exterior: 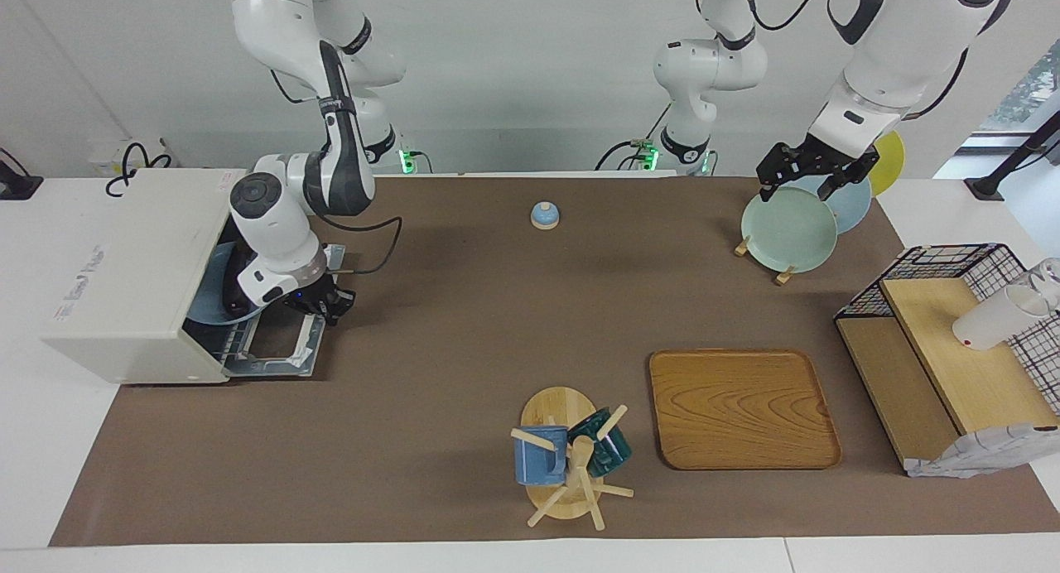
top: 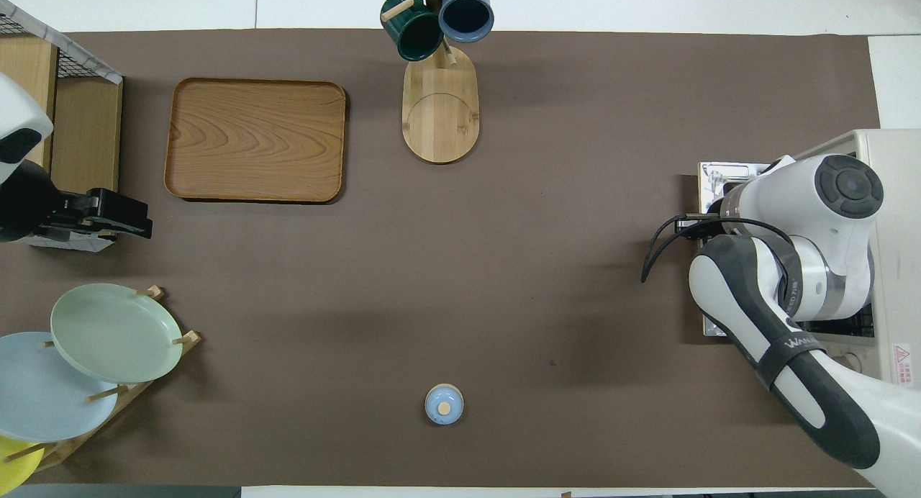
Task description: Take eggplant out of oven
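Observation:
The white oven (exterior: 124, 267) stands at the right arm's end of the table, and it also shows in the overhead view (top: 888, 160). Its door (exterior: 273, 348) lies folded down flat on the mat. My right gripper (exterior: 325, 305) is at the door's outer edge, shut and empty. Inside the oven a light blue plate (exterior: 207, 304) sits on the rack. A dark shape (exterior: 234, 285) on it, likely the eggplant, is mostly hidden by my right arm. My left gripper (exterior: 797, 185) waits open and empty over the plate rack.
A plate rack holds a green plate (exterior: 788, 229), a blue one and a yellow one at the left arm's end. A wooden tray (exterior: 741, 407), a mug tree (exterior: 571, 457) with two mugs, a wire shelf (exterior: 952, 341) and a small blue bell (exterior: 544, 215) are also on the mat.

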Robot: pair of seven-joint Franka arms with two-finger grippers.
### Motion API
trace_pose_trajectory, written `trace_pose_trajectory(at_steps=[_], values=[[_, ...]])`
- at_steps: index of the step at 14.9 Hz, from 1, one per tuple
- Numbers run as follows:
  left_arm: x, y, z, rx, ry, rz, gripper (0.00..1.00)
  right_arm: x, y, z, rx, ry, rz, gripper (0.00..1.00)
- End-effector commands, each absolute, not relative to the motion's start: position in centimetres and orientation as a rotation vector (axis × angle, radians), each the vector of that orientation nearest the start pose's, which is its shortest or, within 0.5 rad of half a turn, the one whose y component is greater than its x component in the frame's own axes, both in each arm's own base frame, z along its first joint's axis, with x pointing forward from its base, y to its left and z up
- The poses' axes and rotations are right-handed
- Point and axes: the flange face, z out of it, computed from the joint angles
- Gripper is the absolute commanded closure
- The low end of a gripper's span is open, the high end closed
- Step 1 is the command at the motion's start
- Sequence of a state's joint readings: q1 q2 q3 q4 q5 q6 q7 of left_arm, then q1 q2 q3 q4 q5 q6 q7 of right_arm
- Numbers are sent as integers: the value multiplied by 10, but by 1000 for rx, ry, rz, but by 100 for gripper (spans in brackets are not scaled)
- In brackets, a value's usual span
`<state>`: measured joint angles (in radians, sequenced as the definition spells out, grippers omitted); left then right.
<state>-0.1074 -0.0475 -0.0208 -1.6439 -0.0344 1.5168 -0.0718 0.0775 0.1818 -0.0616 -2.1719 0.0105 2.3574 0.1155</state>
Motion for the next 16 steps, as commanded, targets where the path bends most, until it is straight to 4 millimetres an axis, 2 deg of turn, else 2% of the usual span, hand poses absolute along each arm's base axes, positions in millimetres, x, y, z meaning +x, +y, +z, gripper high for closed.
trace_pose_trajectory(at_steps=[1,3,6,8,9,11,13,14,16], values=[[522,-67,615,-3143,85,132,0,570,28,322,-3152,244,-76,100],[522,-67,615,-3143,85,132,0,574,49,333,-3148,239,-94,100],[522,-67,615,-3143,85,132,0,579,45,375,-3166,252,7,99],[522,-67,615,-3143,82,132,0,573,33,395,-3175,280,55,58],[522,-67,615,-3143,85,132,0,567,26,407,-3177,298,74,44],[522,-67,615,-3143,85,132,0,560,18,414,-3243,266,131,40],[522,-67,615,-3143,82,132,0,551,-5,411,-3290,275,159,35],[522,-67,615,-3143,85,132,0,546,-20,405,-3286,297,172,33],[522,-67,615,-3143,85,132,0,537,-31,396,-3281,290,193,33]])
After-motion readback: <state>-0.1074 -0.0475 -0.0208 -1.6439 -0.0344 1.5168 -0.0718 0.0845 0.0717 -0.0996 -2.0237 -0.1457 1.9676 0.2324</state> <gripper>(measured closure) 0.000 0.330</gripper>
